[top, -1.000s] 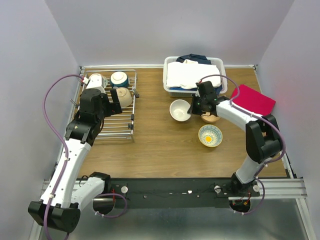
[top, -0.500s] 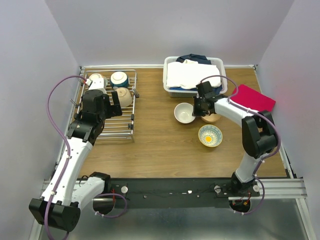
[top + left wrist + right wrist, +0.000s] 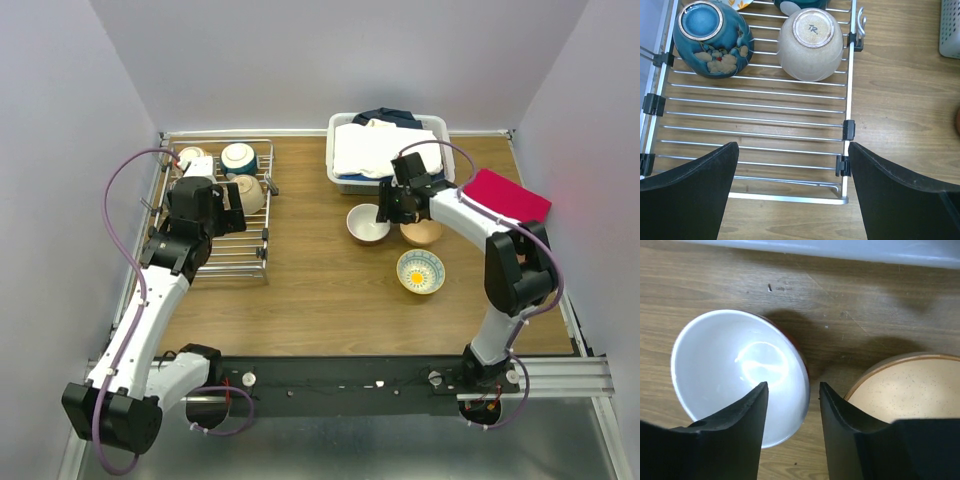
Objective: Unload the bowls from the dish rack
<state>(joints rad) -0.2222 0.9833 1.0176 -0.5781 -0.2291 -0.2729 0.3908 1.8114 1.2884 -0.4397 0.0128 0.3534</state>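
Note:
The silver wire dish rack [image 3: 232,258] lies at the left. In the left wrist view it [image 3: 755,120] holds an upturned blue floral bowl [image 3: 712,40], an upturned cream bowl [image 3: 810,45] and the edge of a dark one [image 3: 800,4]. My left gripper [image 3: 792,146] hovers wide open over the rack's bare near bars, short of the cream bowl [image 3: 250,193]. A white bowl [image 3: 735,370] with a red outside sits upright on the table. My right gripper [image 3: 792,385] is open astride its right rim, one finger over the inside, one outside. A speckled tan bowl [image 3: 905,385] stands just right of it.
A white laundry basket [image 3: 440,128] of folded cloth stands at the back behind my right gripper [image 3: 385,213]. A red cloth [image 3: 505,198] lies at the right. A patterned bowl [image 3: 421,271] sits on the table nearer the front. Purple walls close three sides.
My right gripper carried the tilted white bowl slightly right, set it level beside the tan bowl and opened its jaws. The left arm reached a little farther over the rack.

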